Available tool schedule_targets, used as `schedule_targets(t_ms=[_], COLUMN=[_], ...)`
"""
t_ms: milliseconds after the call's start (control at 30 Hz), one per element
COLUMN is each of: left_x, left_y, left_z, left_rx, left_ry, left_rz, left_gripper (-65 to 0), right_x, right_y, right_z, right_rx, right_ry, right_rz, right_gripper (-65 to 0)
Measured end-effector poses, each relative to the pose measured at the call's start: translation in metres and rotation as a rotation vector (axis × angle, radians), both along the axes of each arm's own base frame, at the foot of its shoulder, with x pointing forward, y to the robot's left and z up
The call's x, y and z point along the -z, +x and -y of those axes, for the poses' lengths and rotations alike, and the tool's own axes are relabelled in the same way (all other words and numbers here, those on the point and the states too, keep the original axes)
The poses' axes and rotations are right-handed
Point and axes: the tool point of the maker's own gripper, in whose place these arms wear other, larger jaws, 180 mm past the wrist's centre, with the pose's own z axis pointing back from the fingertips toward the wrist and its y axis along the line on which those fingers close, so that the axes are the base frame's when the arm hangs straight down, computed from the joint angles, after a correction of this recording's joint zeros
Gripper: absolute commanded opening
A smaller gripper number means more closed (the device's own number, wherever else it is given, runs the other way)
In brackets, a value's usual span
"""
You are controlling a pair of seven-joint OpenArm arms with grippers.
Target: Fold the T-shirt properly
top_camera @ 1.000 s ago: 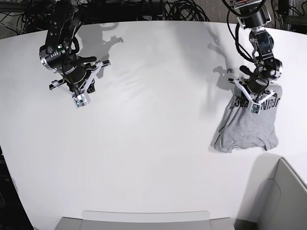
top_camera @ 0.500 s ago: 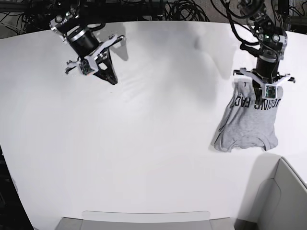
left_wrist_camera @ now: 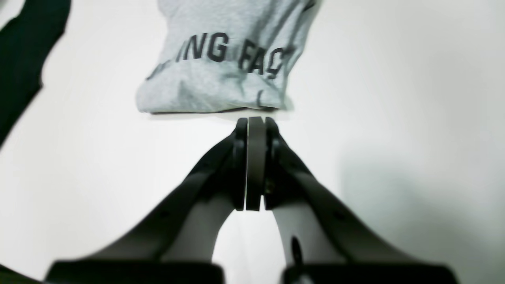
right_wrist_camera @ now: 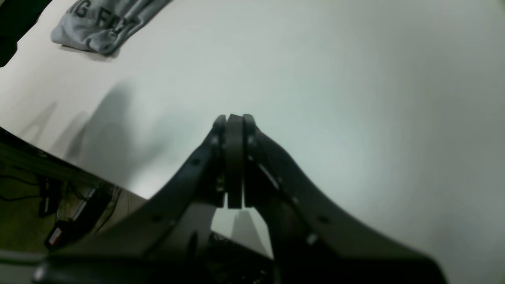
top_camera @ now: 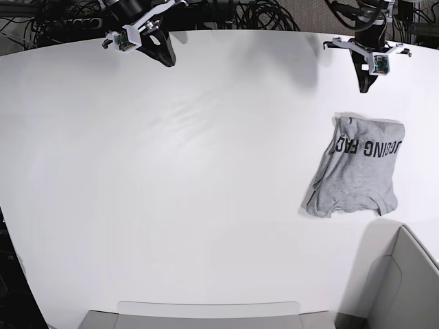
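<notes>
The heather-grey T-shirt (top_camera: pixel 360 168) lies folded into a compact bundle at the table's right side, black block lettering facing up along its far edge. The left wrist view shows that lettered edge (left_wrist_camera: pixel 221 59) just beyond my left gripper (left_wrist_camera: pixel 255 122), which is shut and empty, hanging apart from the cloth. In the base view the left gripper (top_camera: pixel 364 86) is raised at the far right edge of the table. My right gripper (right_wrist_camera: pixel 234 118) is shut on nothing, up at the far left (top_camera: pixel 168 60); the T-shirt (right_wrist_camera: pixel 102 27) appears far off in its view.
The white table (top_camera: pixel 206 192) spreads wide between the arms. A grey bin (top_camera: pixel 405 288) stands at the near right corner and a flat grey tray edge (top_camera: pixel 206 312) at the front. Cables (top_camera: pixel 260 14) lie behind the table's far edge.
Both arms have pulled up and back toward the table's far edge. The left gripper has lifted off the T-shirt, which stays lying folded in place.
</notes>
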Motion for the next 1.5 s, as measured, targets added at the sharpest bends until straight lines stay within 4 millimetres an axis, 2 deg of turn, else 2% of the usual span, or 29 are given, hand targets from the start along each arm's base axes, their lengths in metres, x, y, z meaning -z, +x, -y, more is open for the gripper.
schedule_targets(t_ms=[167, 267, 367, 467, 567, 733, 933, 1033, 1100, 1267, 1400, 1500], left_x=[0.006, 0.021, 0.029, 0.038, 0.055, 0.100, 0.129, 0.154, 0.173, 0.212, 0.235, 0.248], left_y=[-0.037, -0.066, -0.088, -0.122, -0.153, -0.212, -0.265, -0.300, -0.314, -0.323, -0.333, -0.336], left_z=[-0.021, -0.024, -0.026, -0.044, -0.054, -0.044, -0.033, -0.013, 0.001, 0.046, 0.060, 0.072], left_rx=[-0.058, -0.080, -0.109, -0.188, -0.271, -0.359, -0.502, -0.549, -0.614, -0.658, -0.638, -0.607], left_ry=[0.029, 0.012, -0.042, -0.050, -0.100, -0.216, -0.299, -0.341, -0.383, -0.514, -0.562, -0.617], left_rz=[-0.083, -0.162, -0.192, -0.252, -0.289, -0.429, -0.314, -0.374, -0.382, -0.385, -0.459, -0.524], left_gripper=[-65.0, -65.0, -65.0, -65.0, -65.0, -65.0, -65.0, -65.0, -65.0, -65.0, -65.0, -65.0], right_x=[0.010, 0.015, 0.028, 0.040, 0.056, 0.089, 0.129, 0.154, 0.169, 0.196, 0.225, 0.245], right_y=[-0.028, -0.045, -0.075, -0.107, -0.127, -0.170, -0.205, -0.221, -0.229, -0.246, -0.261, -0.278], right_z=[0.003, 0.014, 0.019, 0.022, 0.025, 0.032, 0.052, 0.064, 0.075, 0.107, 0.124, 0.155], right_rx=[0.062, 0.112, 0.155, 0.231, 0.284, 0.335, 0.361, 0.366, 0.377, 0.430, 0.484, 0.542], right_ry=[0.012, 0.021, 0.056, 0.123, 0.158, 0.171, 0.162, 0.146, 0.134, 0.102, 0.085, 0.042], right_rz=[-0.097, -0.122, -0.194, -0.260, -0.296, -0.410, -0.500, -0.562, -0.593, -0.639, -0.715, -0.799], right_gripper=[-65.0, -65.0, -65.0, -65.0, -65.0, -65.0, -65.0, -65.0, -65.0, -65.0, -65.0, -65.0])
